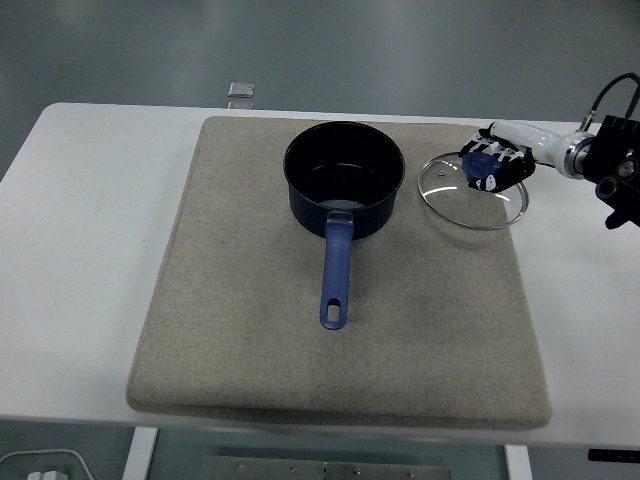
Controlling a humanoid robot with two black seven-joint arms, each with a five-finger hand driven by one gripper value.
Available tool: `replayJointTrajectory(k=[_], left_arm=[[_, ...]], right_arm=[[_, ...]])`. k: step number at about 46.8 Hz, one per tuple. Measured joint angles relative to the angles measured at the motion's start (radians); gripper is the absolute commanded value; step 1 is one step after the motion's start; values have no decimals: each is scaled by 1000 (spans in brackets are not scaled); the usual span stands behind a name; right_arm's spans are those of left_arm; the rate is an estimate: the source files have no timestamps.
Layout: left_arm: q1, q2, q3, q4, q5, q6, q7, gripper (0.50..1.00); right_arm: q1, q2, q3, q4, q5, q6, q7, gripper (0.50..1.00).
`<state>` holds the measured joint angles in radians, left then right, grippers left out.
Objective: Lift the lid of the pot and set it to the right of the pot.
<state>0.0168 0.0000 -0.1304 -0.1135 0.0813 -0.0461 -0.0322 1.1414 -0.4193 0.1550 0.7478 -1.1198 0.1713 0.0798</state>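
A dark blue pot with a blue handle pointing toward the near edge stands open on the grey mat. The glass pot lid with a metal rim is held over the mat just right of the pot, near the mat's far right corner. My right hand reaches in from the right edge, and its fingers are curled around the lid's blue knob. The left arm is out of view.
The mat covers most of the white table. A small grey square object lies at the table's far edge. The right arm's wrist and cable hang over the table's right side.
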Motion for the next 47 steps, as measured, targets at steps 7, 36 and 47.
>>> replayJointTrajectory(k=[7,36,47], left_arm=[[0,0,0,0,0,0,0,1000],[0,0,0,0,0,0,0,1000],[0,0,0,0,0,0,0,1000]], right_arm=[[-1,6,1,3,0,-1,0,692],[45,-28,49,15,83,-1,8,917],[48,-24,91,15,373,54,6,917]])
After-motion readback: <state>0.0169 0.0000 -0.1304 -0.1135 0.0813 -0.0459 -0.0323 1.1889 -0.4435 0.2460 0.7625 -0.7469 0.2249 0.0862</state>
